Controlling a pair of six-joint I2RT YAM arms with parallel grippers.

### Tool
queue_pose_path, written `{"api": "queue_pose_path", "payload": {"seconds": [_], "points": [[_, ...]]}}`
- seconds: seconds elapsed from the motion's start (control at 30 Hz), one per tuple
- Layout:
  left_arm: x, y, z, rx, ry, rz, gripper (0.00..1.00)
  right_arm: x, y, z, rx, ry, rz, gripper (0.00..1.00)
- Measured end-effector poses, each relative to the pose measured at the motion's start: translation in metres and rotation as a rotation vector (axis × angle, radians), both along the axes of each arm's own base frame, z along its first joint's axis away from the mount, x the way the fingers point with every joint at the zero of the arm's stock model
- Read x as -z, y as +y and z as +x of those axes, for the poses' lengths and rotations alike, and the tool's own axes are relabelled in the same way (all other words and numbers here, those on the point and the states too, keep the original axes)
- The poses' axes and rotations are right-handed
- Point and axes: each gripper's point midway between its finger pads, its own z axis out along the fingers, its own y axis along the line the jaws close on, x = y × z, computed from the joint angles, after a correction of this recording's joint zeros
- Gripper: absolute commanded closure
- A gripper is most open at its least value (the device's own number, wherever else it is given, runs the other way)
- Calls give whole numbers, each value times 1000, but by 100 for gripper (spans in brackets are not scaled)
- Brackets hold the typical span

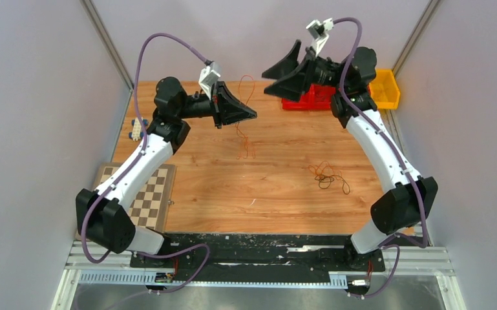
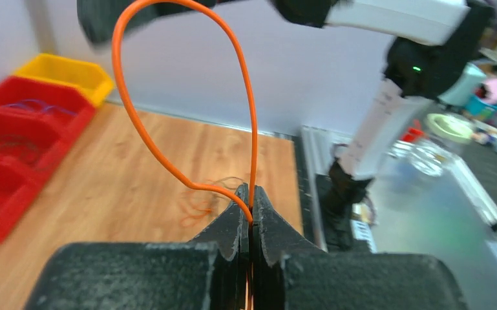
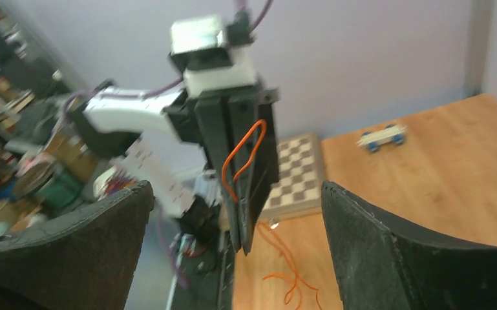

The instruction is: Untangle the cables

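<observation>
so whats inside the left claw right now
An orange cable, pinched in the shut left claw and looping up out of its tip. The stretch clamped inside is covered, so how deep it runs cannot be seen.

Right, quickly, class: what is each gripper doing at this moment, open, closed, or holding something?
Left gripper: closed on the orange wire.
Right gripper: open, holding nothing.

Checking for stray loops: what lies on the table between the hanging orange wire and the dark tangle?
Only bare table, in the top view, between the orange wire held by the left gripper and the tangle.
</observation>
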Motion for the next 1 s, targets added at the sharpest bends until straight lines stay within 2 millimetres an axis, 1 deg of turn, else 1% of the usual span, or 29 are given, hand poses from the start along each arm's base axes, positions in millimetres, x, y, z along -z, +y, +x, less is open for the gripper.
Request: {"api": "queue_pose_path", "payload": {"seconds": [0.07, 0.13, 0.2, 0.33, 0.37, 0.43, 0.47, 0.53, 0.63, 0.73, 0.77, 0.83, 0.9, 0.93, 1.0], "points": [[-4, -2, -16, 101, 17, -8, 100, 16, 6, -24, -101, 9, -46, 0], [-6, -4, -27, 179, 35, -11, 100, 30, 10, -43, -175, 12, -86, 0], [-8, -7, -38, 257, 50, -11, 100, 37, 14, -55, -225, -1, -112, 0], [-11, -13, -52, 359, 75, -3, 100, 42, 23, -70, -286, -34, -131, 0], [-11, -14, -55, 378, 79, -1, 100, 43, 25, -72, -296, -40, -132, 1], [-14, -18, -61, 411, 84, -1, 100, 43, 28, -78, -315, -51, -133, 10], [-16, -20, -63, 426, 85, -2, 100, 43, 30, -80, -322, -57, -132, 17], [-18, -22, -65, 444, 87, -4, 100, 41, 32, -84, -335, -71, -129, 26], [-19, -23, -66, 460, 96, -7, 100, 39, 33, -86, -342, -85, -124, 35], [-20, -23, -67, 467, 107, -6, 100, 37, 32, -86, -342, -95, -121, 46], [-20, -22, -67, 468, 107, -8, 100, 37, 31, -86, -339, -96, -120, 47], [-21, -22, -68, 471, 103, -9, 100, 36, 30, -83, -328, -100, -118, 46], [-21, -21, -69, 474, 104, -8, 100, 35, 27, -79, -314, -100, -118, 38], [-21, -21, -69, 474, 105, -8, 100, 35, 24, -76, -302, -99, -117, 36], [-21, -21, -70, 475, 103, -8, 100, 34, 19, -68, -271, -94, -114, 35]]}}
